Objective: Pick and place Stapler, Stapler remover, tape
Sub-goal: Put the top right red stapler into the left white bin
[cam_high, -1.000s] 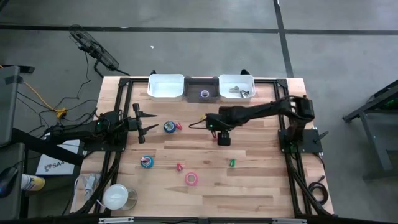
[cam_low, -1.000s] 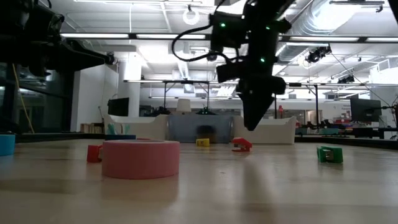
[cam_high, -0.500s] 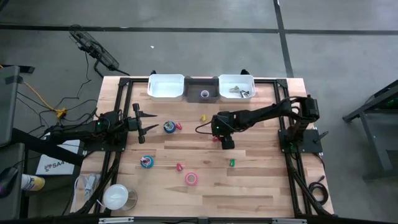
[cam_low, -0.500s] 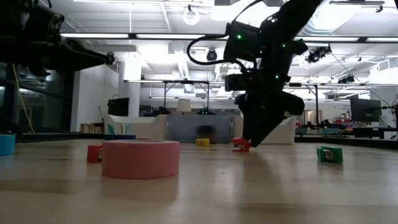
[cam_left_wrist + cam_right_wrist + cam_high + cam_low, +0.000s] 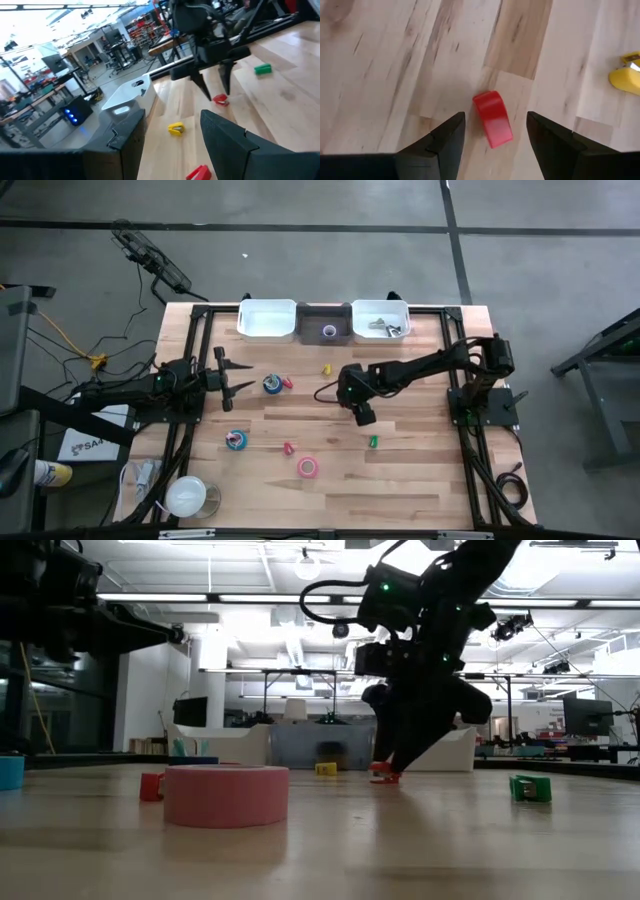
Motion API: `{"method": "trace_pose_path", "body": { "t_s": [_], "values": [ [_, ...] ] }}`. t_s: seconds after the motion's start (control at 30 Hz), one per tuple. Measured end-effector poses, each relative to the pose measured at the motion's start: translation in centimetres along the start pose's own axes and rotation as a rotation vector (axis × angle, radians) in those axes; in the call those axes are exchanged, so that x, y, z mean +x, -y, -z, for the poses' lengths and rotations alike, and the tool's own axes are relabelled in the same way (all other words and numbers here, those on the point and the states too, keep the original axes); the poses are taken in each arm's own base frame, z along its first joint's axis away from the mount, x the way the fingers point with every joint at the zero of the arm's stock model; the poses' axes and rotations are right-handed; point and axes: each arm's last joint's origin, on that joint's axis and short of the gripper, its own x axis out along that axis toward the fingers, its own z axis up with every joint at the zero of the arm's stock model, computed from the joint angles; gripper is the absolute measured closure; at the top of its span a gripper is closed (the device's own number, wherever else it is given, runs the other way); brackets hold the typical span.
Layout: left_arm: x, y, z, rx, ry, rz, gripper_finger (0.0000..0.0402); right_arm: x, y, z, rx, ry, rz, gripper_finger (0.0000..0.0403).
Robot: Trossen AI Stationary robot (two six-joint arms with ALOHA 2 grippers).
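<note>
We see the right end effector (image 5: 358, 412) low over the middle of the tabletop (image 5: 420, 480), pointing down. Its two fingers are spread apart, and a small red piece (image 5: 492, 119) lies flat on the wood between them. In the right wrist view the fingers (image 5: 442, 140) are not touching the red piece. From the low view the tips hang just above it (image 5: 384, 775). A yellow piece (image 5: 326, 368) lies near, toward the bins. A green piece (image 5: 373, 441) lies on the other side, closer to the front edge. The left end effector (image 5: 232, 375) waits at the left side of the tabletop with its fingers spread, holding nothing. A blue tape (image 5: 271, 384) sits just beside it, with another red piece (image 5: 287, 383) next to that. A teal tape (image 5: 236, 441) and a pink tape (image 5: 308, 468) lie nearer the front, well apart from both arms. A purple tape (image 5: 329, 331) sits in the middle grey bin (image 5: 312, 328) at the back. A white bin (image 5: 266, 320) stands on its left and another white bin (image 5: 400, 313) on its right.
</note>
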Motion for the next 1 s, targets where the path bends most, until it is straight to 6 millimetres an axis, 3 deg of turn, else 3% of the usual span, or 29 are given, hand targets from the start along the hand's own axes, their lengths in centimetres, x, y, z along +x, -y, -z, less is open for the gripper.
{"method": "trace_pose_path", "body": {
  "t_s": [0.53,1.0],
  "values": [
    [0.0,0.0,-0.1,-0.001,0.008,0.005,0.0215,0.2,-0.1,0.0,-0.019,0.008,-0.030,0.0199],
    [-0.3,-0.3,-1.2,-0.019,0.058,0.063,0.0215,1.5,-0.7,1.4,0.001,0.121,-0.029,0.0213]
  ]
}}
